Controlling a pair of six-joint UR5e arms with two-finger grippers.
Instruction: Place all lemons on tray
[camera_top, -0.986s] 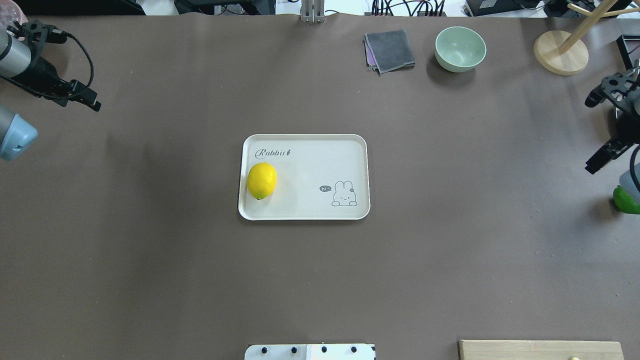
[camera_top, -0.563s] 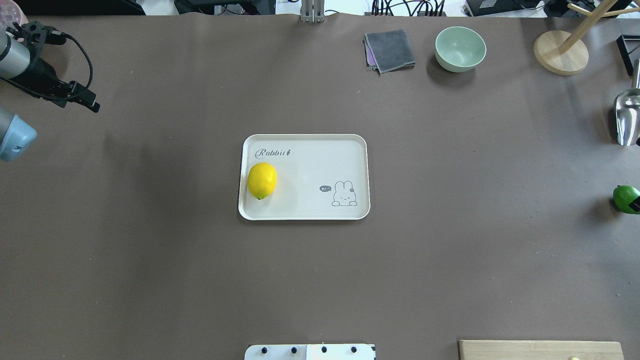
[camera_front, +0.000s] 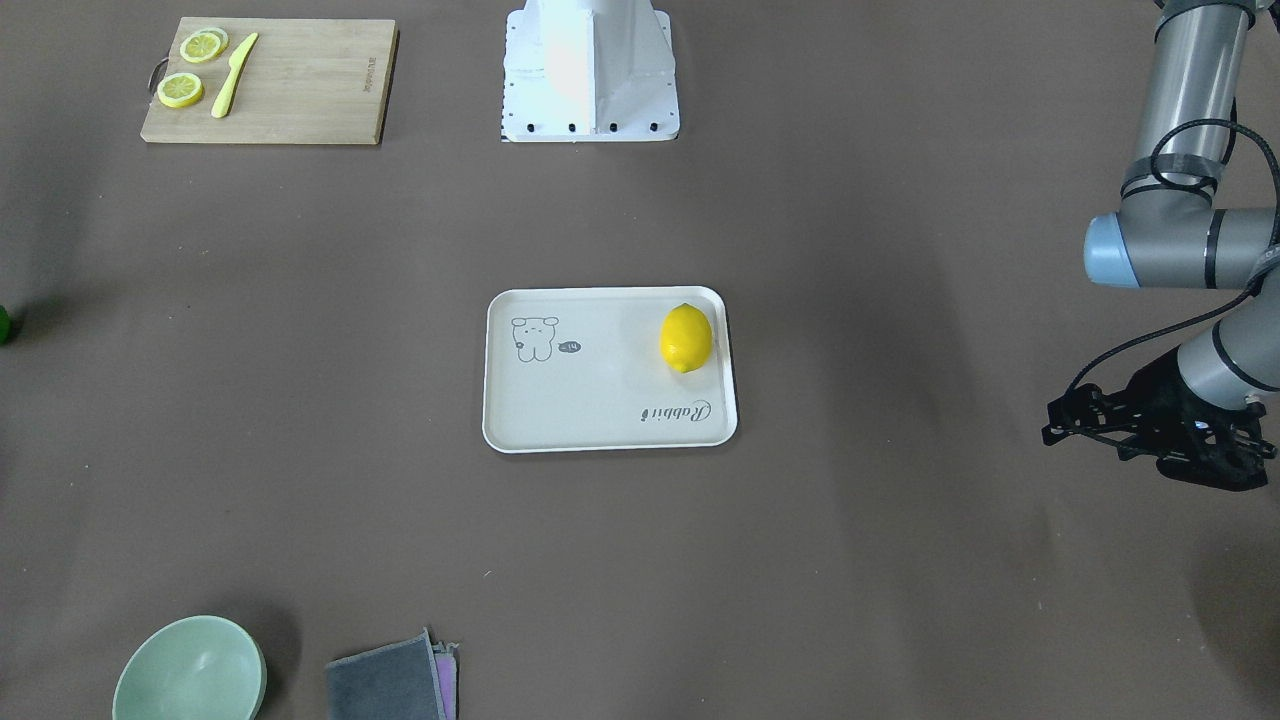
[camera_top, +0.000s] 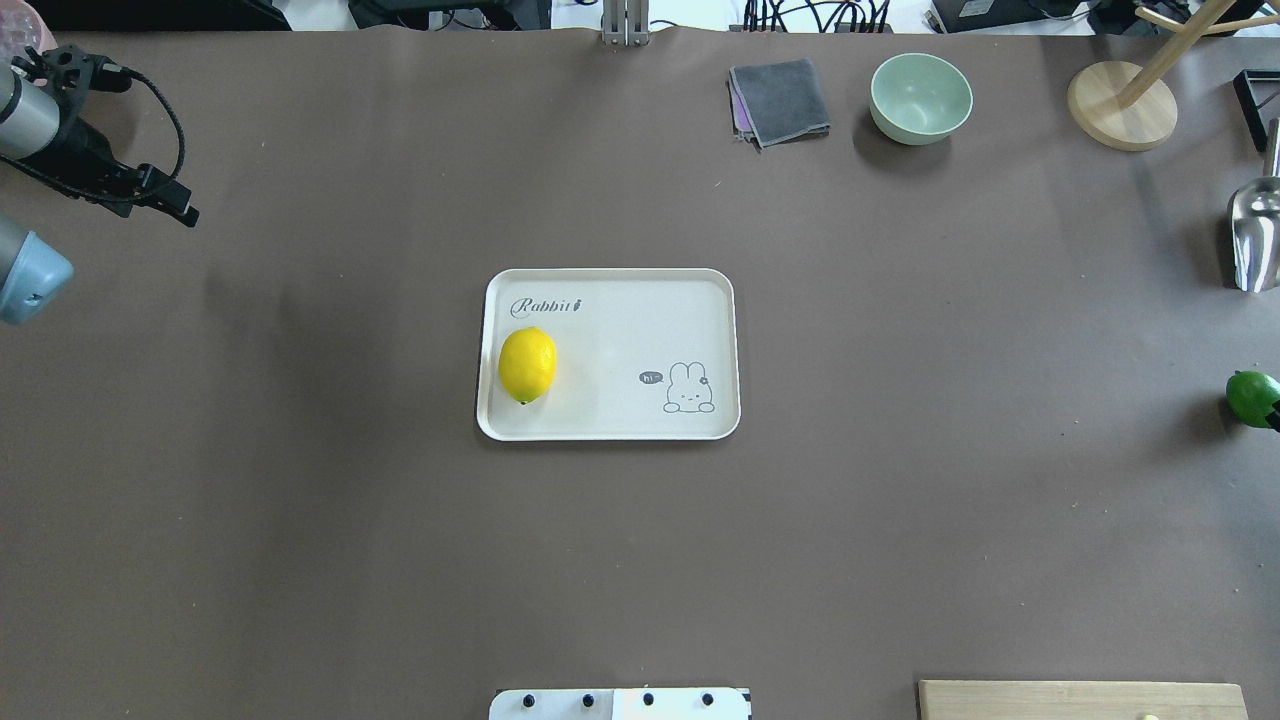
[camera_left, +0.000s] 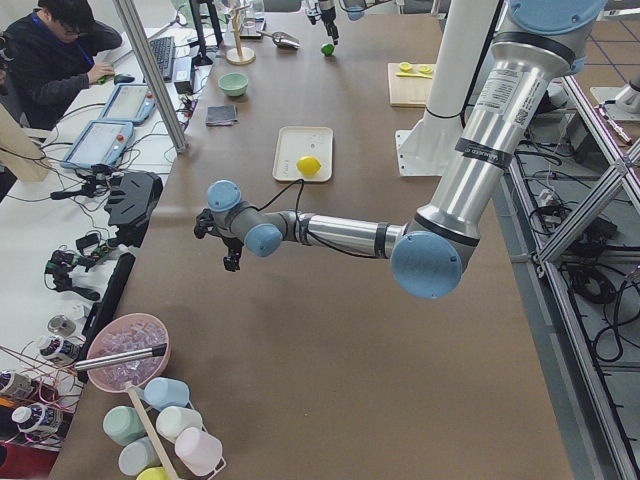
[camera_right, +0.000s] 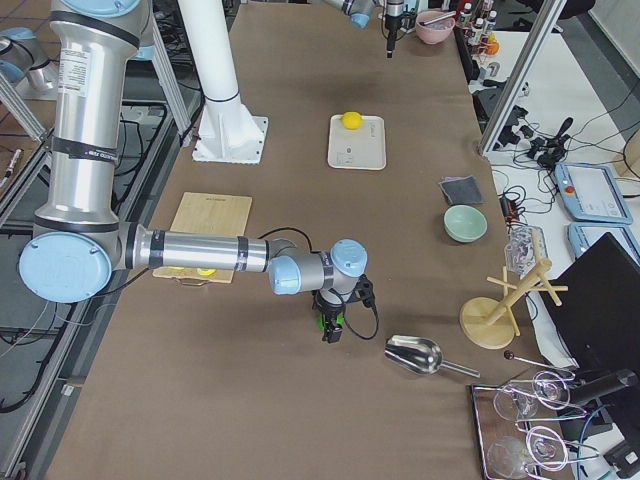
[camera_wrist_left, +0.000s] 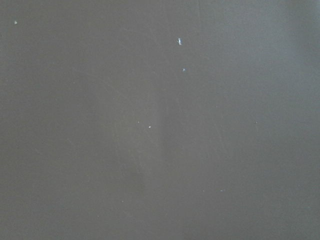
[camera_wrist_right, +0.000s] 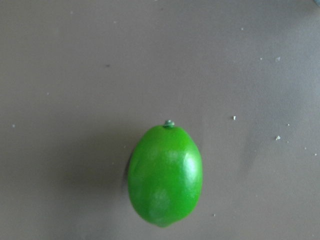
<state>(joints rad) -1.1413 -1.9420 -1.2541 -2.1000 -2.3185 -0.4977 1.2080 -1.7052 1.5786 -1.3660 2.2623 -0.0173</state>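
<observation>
The bright yellow lemon (camera_top: 527, 365) lies on the left part of the off-white "Rabbit" tray (camera_top: 610, 425) at the table's middle; it also shows in the front view (camera_front: 686, 337). The green lemon (camera_top: 1252, 396) lies on the brown table at the far right edge and fills the lower middle of the right wrist view (camera_wrist_right: 165, 175). My right gripper (camera_right: 330, 328) hangs over it, jaws open either side; only one fingertip (camera_top: 1274, 414) shows overhead. My left gripper (camera_top: 178, 200) is open and empty at the far left, well away from the tray.
A pale green bowl (camera_top: 920, 95), a folded grey cloth (camera_top: 780, 100) and a wooden stand (camera_top: 1120, 105) sit at the back right. A metal scoop (camera_top: 1255, 235) lies near the green lemon. A cutting board (camera_front: 270, 80) holds lemon slices and a knife.
My right arm has dropped out of the overhead view's right edge, down at the green lemon, uncovering the scoop. The yellow lemon rolled slightly right. My left gripper barely moved.
</observation>
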